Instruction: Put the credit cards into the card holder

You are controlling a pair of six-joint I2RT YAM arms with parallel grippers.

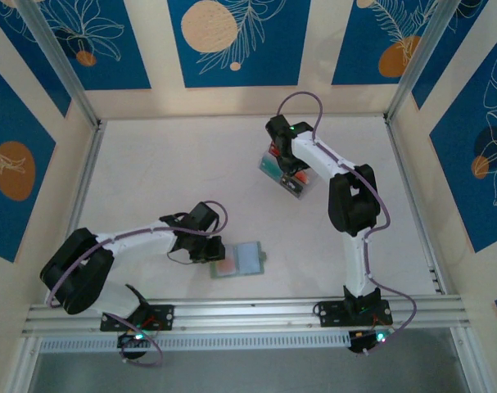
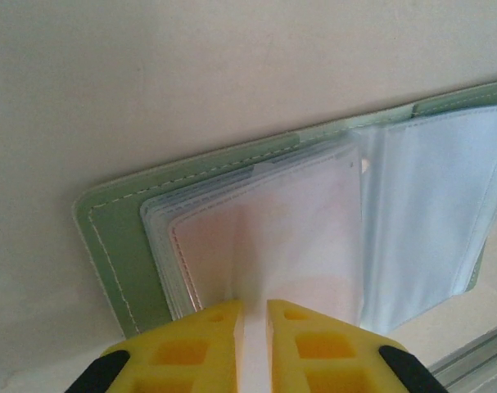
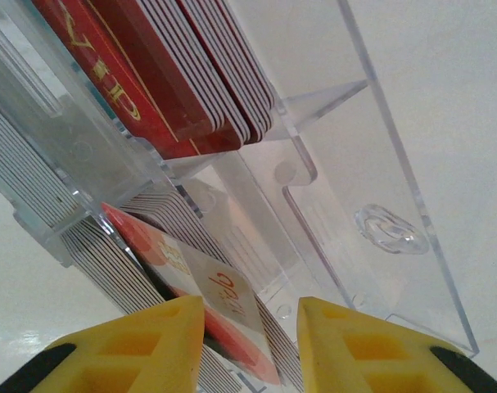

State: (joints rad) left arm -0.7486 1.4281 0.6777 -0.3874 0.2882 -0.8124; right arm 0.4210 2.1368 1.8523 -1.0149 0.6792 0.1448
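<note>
White tabletop (image 1: 174, 172) inside blue-patterned panels (image 1: 256, 57) carries the card holder (image 2: 117, 237), lying open near the front rail (image 1: 256, 309) with clear sleeves (image 2: 428, 205) exposed. Fingers of the left gripper (image 2: 255, 315) are nearly together, apparently pinching one sleeve edge. Fingers of the right gripper (image 3: 250, 315) stand apart, straddling a red-and-white card (image 3: 219, 299) among the credit cards (image 3: 174, 74) in the clear box (image 3: 379, 147).
</note>
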